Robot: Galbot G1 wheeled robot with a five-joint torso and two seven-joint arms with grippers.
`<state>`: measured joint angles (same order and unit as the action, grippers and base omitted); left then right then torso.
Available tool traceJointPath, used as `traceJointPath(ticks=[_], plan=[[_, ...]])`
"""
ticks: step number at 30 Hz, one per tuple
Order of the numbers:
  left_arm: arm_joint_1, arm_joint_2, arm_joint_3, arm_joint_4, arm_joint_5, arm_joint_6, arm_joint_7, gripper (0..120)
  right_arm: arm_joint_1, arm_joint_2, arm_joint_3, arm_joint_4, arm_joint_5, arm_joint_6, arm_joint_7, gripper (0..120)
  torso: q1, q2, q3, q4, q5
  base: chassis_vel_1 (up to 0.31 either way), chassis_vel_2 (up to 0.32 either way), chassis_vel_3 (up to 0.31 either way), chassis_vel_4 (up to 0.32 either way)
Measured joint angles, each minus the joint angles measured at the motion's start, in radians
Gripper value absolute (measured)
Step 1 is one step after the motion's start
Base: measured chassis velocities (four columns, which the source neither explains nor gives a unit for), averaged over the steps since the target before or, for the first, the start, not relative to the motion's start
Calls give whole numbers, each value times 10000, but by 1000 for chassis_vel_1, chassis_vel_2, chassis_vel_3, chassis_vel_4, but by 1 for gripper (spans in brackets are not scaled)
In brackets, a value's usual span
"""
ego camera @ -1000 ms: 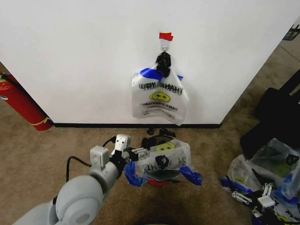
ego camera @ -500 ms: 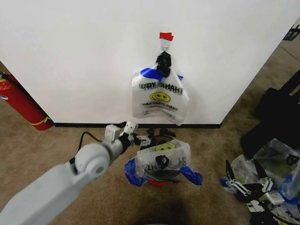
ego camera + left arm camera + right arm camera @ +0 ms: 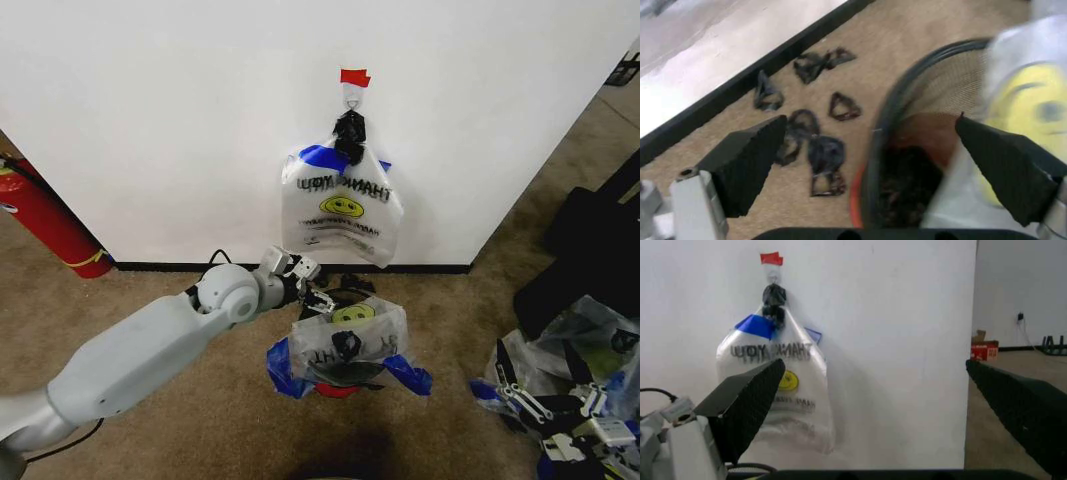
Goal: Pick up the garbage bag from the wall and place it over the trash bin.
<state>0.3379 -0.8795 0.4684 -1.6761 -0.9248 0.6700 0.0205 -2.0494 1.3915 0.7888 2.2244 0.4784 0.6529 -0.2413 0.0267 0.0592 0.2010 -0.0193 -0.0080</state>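
The garbage bag, with its smiley face and blue handles, lies draped over the small black trash bin on the carpet in front of the wall. My left gripper is open at the bin's far left rim, just off the bag. In the left wrist view the left gripper straddles the bin's black rim, with the bag to one side. A thick bunch of identical bags hangs from a hook under red tape. My right gripper hovers open at the lower right.
A red fire extinguisher leans by the wall at the left. Several black clips lie on the carpet between bin and baseboard. A heap of more bags and a dark object sit at the right.
My left arm has stretched forward, carrying its gripper from the bag's left edge to the bin's far rim. The right gripper has risen.
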Motion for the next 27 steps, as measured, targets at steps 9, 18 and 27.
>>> traceJointPath(ticks=[9,18,27], plan=[[-242,-264,318,768,386,-72,337,81,-8,-84,90,90,6,-112,50,100,0,0,-1,-1,0,0,0,0,0],[-470,-386,558,1005,461,182,907,47,124,-49,47,72,-225,-194,391,100,-1,0,-1,-1,1,0,0,0,0],[-586,-441,667,1052,134,237,947,15,186,-12,30,16,-328,-221,568,100,-1,0,-1,0,0,0,0,0,0]])
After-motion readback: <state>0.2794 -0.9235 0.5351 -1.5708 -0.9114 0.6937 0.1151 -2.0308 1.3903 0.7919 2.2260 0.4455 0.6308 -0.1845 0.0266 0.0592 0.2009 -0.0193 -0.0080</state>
